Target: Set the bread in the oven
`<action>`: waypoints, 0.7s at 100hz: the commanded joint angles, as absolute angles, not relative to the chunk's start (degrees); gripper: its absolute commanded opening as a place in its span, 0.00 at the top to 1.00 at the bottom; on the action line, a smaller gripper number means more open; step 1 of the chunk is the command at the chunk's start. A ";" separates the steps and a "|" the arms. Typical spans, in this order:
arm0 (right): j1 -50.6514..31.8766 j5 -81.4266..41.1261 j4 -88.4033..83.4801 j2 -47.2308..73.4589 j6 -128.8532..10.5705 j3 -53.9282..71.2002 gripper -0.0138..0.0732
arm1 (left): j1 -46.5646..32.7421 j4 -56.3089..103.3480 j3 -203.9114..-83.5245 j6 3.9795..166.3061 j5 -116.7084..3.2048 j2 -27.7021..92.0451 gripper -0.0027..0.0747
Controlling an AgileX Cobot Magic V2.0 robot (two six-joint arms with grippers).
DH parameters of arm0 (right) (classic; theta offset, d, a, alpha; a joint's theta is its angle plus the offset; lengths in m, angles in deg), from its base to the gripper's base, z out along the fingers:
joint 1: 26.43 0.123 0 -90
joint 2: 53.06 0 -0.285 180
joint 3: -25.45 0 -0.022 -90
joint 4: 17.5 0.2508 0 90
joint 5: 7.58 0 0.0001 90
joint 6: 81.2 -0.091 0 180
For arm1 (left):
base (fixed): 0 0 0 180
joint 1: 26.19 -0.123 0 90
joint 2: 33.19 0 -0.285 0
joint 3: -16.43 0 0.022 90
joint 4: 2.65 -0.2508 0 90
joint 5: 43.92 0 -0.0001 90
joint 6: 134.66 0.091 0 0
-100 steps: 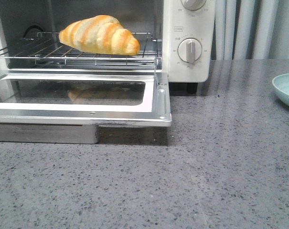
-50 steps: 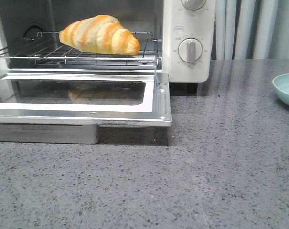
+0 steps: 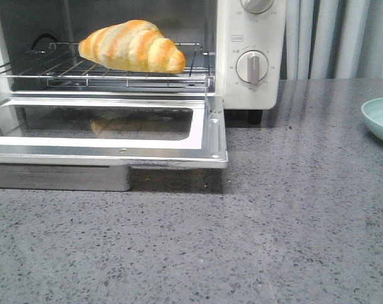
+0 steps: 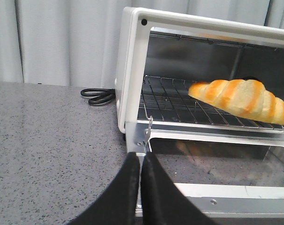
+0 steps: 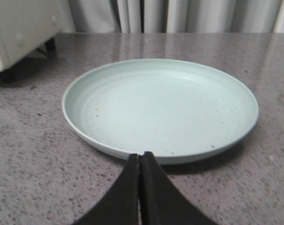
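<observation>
Front view: I see the bread [image 3: 131,45] lying on the wire rack [image 3: 64,71] inside the oven [image 3: 251,50], toward the right half of the rack, near the control panel with its dial [image 3: 252,66]. The drop-down door [image 3: 204,136] lies fully open, flat over the table [image 3: 254,240], and its glass shows a faint reflection of the roll. The edge of a pale green plate [image 3: 378,117] sits at the far right, well apart from the oven. Neither arm shows in this view.

Left wrist view: the left pincer [image 4: 141,187] has its two black fingers pressed together with nothing between them. It points at the near corner of the open door, close to the hinge. Beyond it I confirm the bread [image 4: 242,98] resting on the rack, wholly inside the cavity. A coiled black cord [image 4: 98,96] lies on the table beside the oven wall.

Right wrist view: the right pincer [image 5: 140,187] is likewise closed on nothing, its tips just at the near rim of the plate [image 5: 85,131], which is bare.

Assessment: I judge the placement itself complete, since the roll sits on the rack and both pincers are free of it. Only the door is left open; whether closing it is required, the task wording does not say.
</observation>
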State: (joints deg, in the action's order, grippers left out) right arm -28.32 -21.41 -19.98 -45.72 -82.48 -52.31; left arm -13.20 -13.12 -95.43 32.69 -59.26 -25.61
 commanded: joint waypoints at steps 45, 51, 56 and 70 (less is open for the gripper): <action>-29.63 -25.16 -19.92 -47.07 -80.14 -53.02 0.92 | -13.52 -12.80 -96.94 32.55 -54.47 -26.59 0.99; -29.63 -25.16 -19.92 -47.07 -80.14 -53.02 0.92 | -13.52 -12.80 -96.94 32.55 -54.47 -26.59 0.99; -29.63 -25.16 -19.92 -46.97 -80.14 -53.02 0.92 | -13.52 -12.80 -96.94 32.55 -54.47 -26.59 0.99; -29.63 -25.16 -19.92 -46.97 -80.14 -53.02 0.92 | -13.52 -12.80 -96.94 32.55 -54.47 -26.59 0.99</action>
State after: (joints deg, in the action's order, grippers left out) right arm -29.29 -26.69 -19.95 -45.72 -80.90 -52.31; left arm -13.20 -13.12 -95.43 32.69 -59.26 -25.61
